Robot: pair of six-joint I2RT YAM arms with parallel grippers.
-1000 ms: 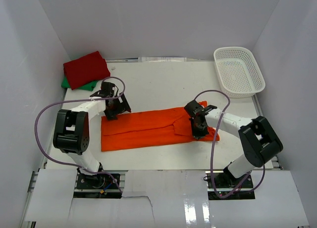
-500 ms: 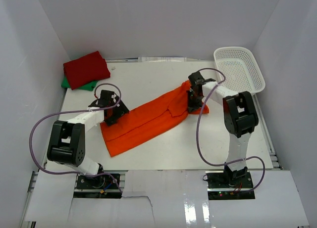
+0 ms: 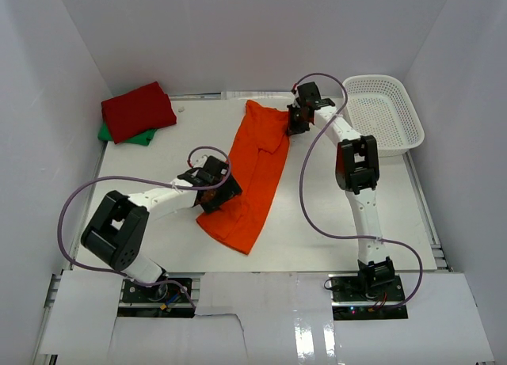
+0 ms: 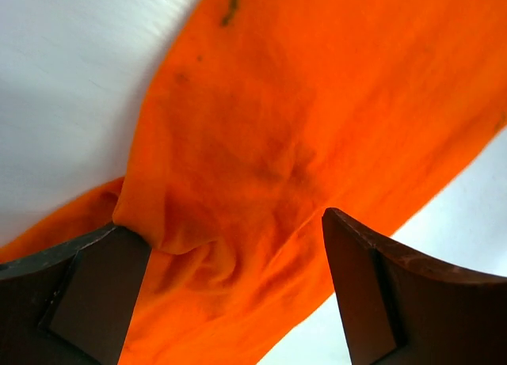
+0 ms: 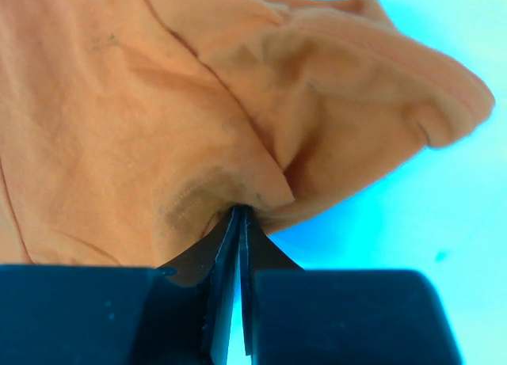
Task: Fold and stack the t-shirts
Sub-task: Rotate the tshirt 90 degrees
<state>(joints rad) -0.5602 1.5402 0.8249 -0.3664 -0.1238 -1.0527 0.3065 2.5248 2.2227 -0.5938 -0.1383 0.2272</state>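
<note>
Now the orange shirt (image 3: 255, 171) lies as a long folded strip across the middle of the table (image 3: 333, 214). It runs on a slant from the far side down towards my left arm. Its far end sits near the back edge of the table, and its near end spreads wider and comes to a loose corner near the front.

My right gripper (image 5: 239, 214) is pressed together on the far end of that shirt. In the right wrist view a small ridge of orange cloth is nipped between the two closed tips, and the rest bunches into soft folds beyond them.

My left gripper (image 3: 224, 192) sits at the left edge of the shirt's near end. From its wrist camera I see the fingers (image 4: 103, 278) spread wide, with a rumpled fold of orange cloth between them. That fold touches the inner face of the finger on the left of that view. I cannot tell whether the other finger touches the cloth.

The red shirt (image 3: 139, 110) lies folded in the far left corner, on top of the green shirt (image 3: 127, 135), which shows only along its near edge. Both are well apart from the orange one.

A white mesh basket (image 3: 383, 114) stands at the far right, near the right gripper but not touching it.
</note>
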